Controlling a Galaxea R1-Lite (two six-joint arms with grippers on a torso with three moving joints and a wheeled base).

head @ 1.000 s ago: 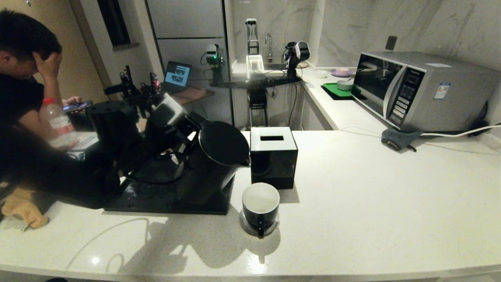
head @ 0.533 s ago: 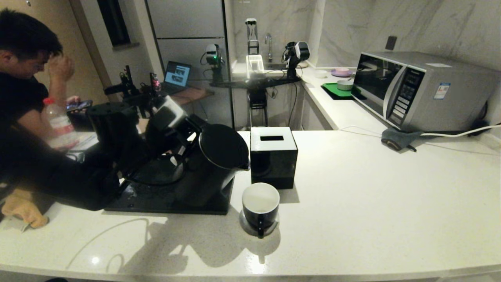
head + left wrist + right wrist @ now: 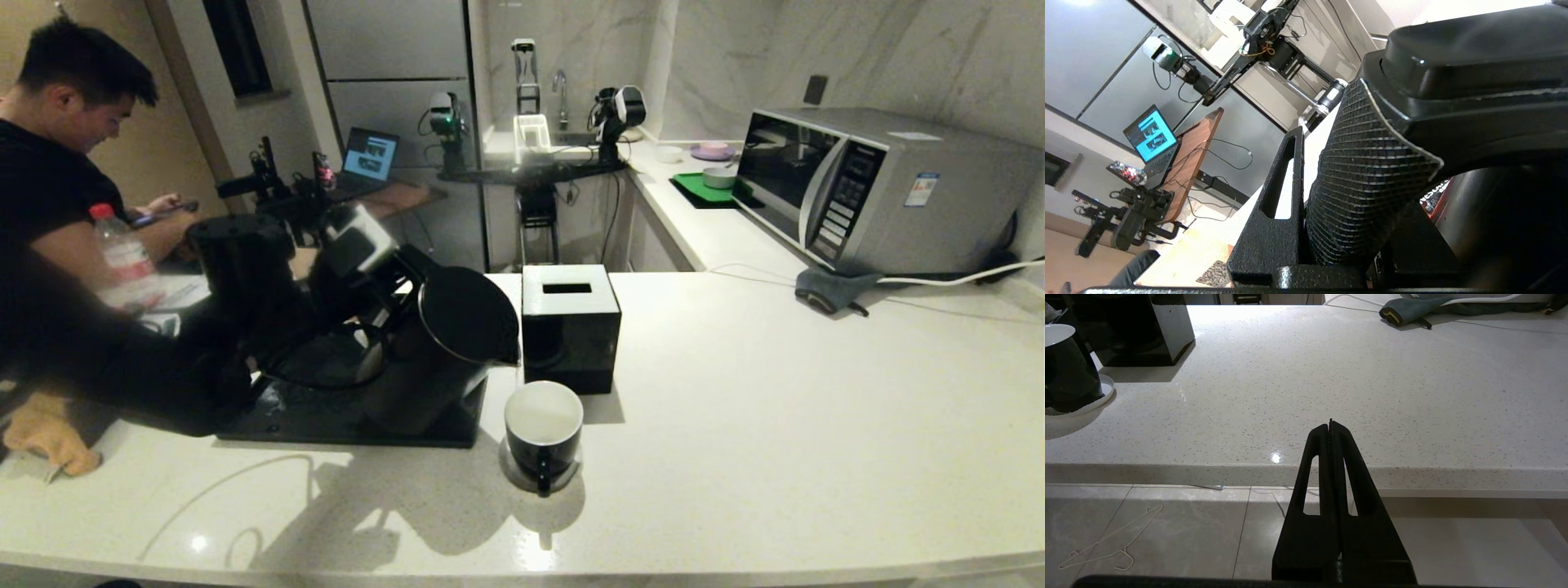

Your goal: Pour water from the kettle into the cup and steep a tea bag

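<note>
My left gripper (image 3: 382, 287) is shut on the ribbed loop handle (image 3: 1367, 175) of the tall matte black kettle (image 3: 445, 343). The kettle hangs tilted over the black tray (image 3: 326, 420), its round lid facing me and its spout (image 3: 513, 357) pointing right and down toward the cup. The small black cup (image 3: 544, 426) stands just in front and to the right of the spout, its white inside looking empty. No stream shows between spout and cup. The tea bag is out of view. My right gripper (image 3: 1330, 425) is shut and empty, low before the counter's front edge.
A black tissue box (image 3: 569, 327) stands right behind the cup. A microwave (image 3: 882, 188) and a grey cloth (image 3: 833, 290) are at the back right. A seated man (image 3: 57, 163), a plastic bottle (image 3: 122, 253) and a yellow rag (image 3: 49, 433) are at the left.
The kettle has sunk slightly, its spout a little lower and nearer the cup. The man at the left has dropped his hand from his head. The cup has not moved.
</note>
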